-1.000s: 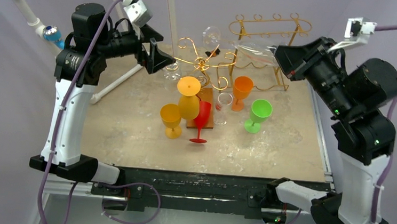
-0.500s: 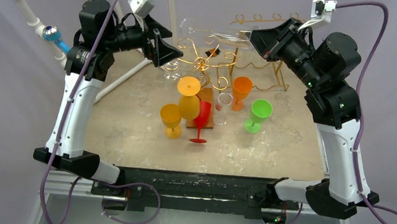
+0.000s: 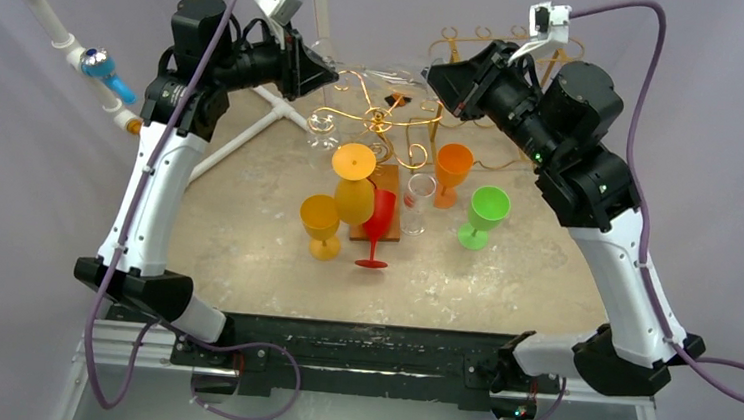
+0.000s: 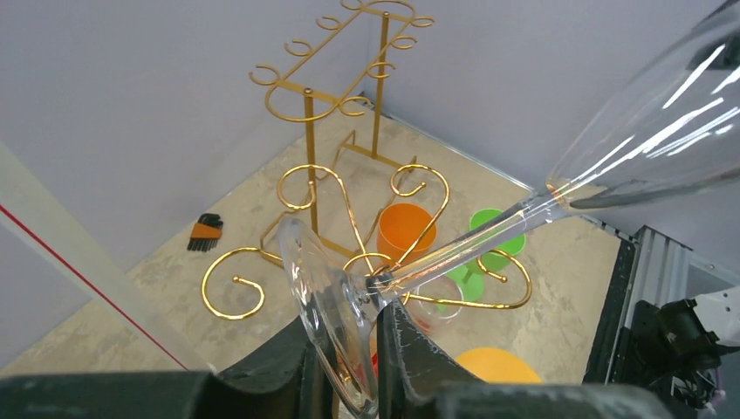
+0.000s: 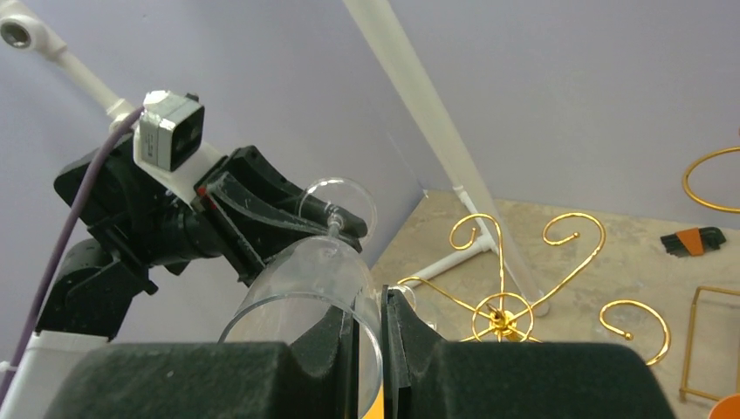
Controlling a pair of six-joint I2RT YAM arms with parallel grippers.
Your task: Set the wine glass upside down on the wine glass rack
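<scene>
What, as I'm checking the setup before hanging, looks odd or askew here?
The clear wine glass lies sideways in mid-air, its foot pinched by the left gripper, its bowl rim by the right gripper. One yellow glass stands foot-up.

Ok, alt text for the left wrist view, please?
The left gripper pinches the foot of a clear wine glass held sideways, its stem running up-right to the bowl. Behind stand a gold scroll rack, an orange cup and a green glass.

Left arm (image 3: pixel 154 193), right arm (image 3: pixel 625 260): white links, blk joints/bases; purple cables (image 3: pixel 89 328); grey wrist cams (image 3: pixel 277 0); blk jaws.
</scene>
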